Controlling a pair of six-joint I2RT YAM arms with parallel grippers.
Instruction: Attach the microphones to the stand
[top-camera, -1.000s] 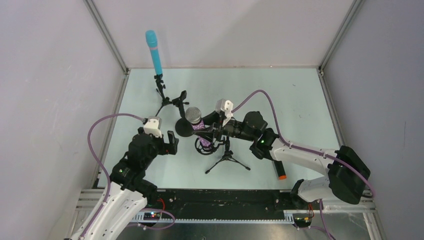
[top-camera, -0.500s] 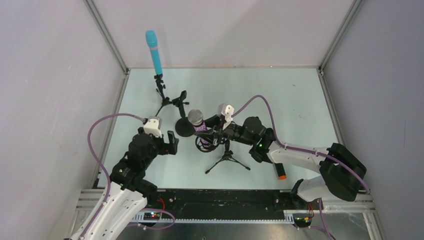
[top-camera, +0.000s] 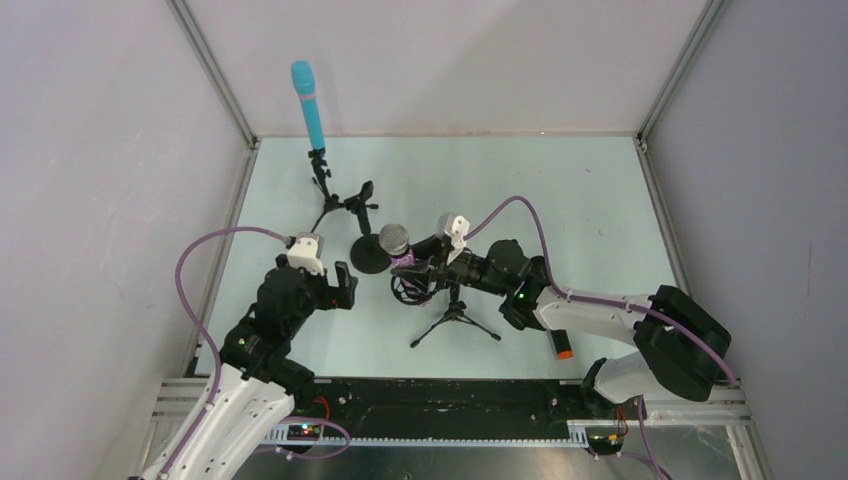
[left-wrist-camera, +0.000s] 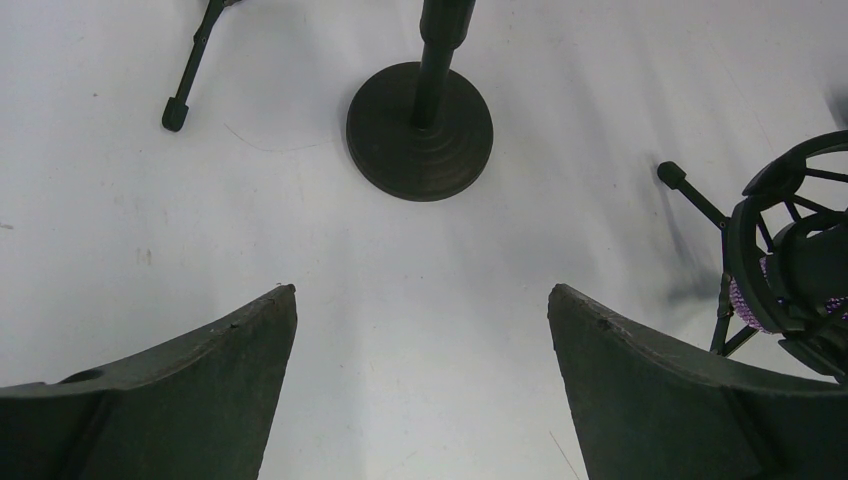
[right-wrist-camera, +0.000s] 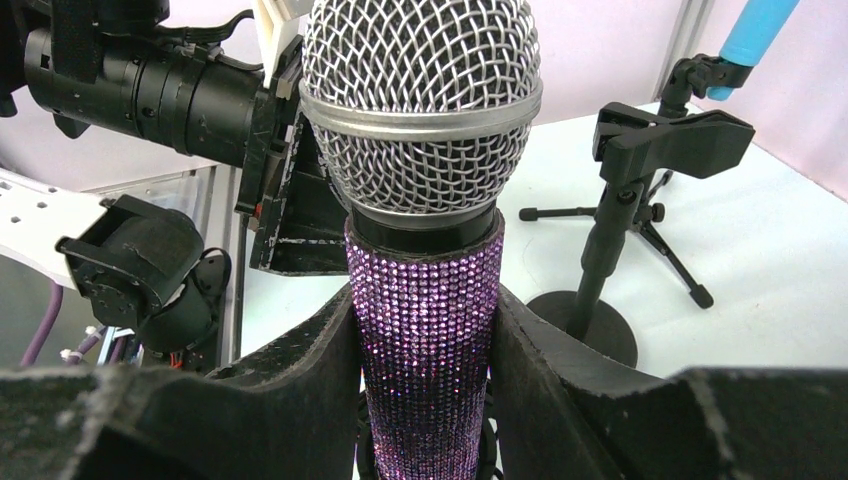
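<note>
My right gripper (right-wrist-camera: 425, 300) is shut on the purple glitter microphone (right-wrist-camera: 425, 350), which stands upright with its silver mesh head (right-wrist-camera: 420, 100) up. Its lower end sits in the ring of the black shock-mount tripod stand (top-camera: 455, 318). The top view shows the right gripper (top-camera: 425, 266) beside the purple microphone (top-camera: 397, 243). The light blue microphone (top-camera: 308, 105) stands clipped in the far tripod stand (top-camera: 322, 190). The black microphone with the orange end (top-camera: 563, 348) lies under the right arm, mostly hidden. My left gripper (top-camera: 342, 286) is open and empty, to the left of the stands.
A round-base stand (top-camera: 366, 252) with an empty clip (right-wrist-camera: 670, 140) stands between the two tripods; its base (left-wrist-camera: 420, 130) lies ahead of my left gripper (left-wrist-camera: 422, 330). The shock mount (left-wrist-camera: 790, 255) is at that view's right edge. Walls enclose the table.
My right gripper has moved the purple microphone straight down, lower into the shock-mount ring. The left arm has not moved.
</note>
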